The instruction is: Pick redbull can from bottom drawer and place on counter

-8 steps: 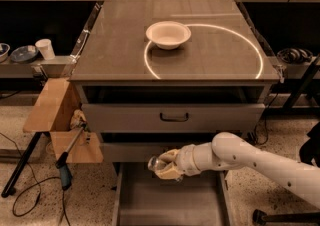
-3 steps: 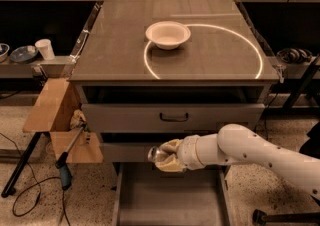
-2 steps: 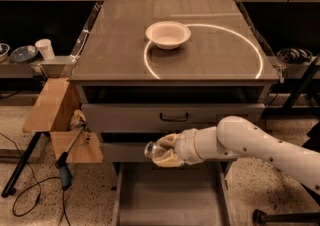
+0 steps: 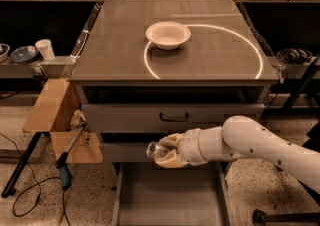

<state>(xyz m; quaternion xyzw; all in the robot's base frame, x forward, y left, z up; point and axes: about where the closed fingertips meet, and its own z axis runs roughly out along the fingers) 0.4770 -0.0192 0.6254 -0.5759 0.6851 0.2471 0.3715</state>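
One step looks done and one is left, by my reading: the pick is made, the placing is not. At far left a white paper cup (image 4: 45,48) stands on a side shelf, and a brown cardboard box (image 4: 50,106) leans by the cabinet; neither bears on the task.

Nearer the middle, the small, slim, silvery redbull can (image 4: 152,150) lies sideways in the beige two-finger end effector (image 4: 166,153), whose fingers are closed around it, one above and one below. Both hang in the air over the wide, shallow grey metal bottom drawer (image 4: 167,197), which stands pulled out.

Higher up, a round white bowl (image 4: 168,34) sits on the flat grey-brown glossy counter (image 4: 115,50), at the edge of a bright ring of reflected light. The white jointed arm (image 4: 260,142) reaches in from the right.

The next move, I judge, calls for lifting clear of the counter's front edge, then setting the can on bare surface away from the bowl. No brand, label or writing can be read anywhere, not even on the can.
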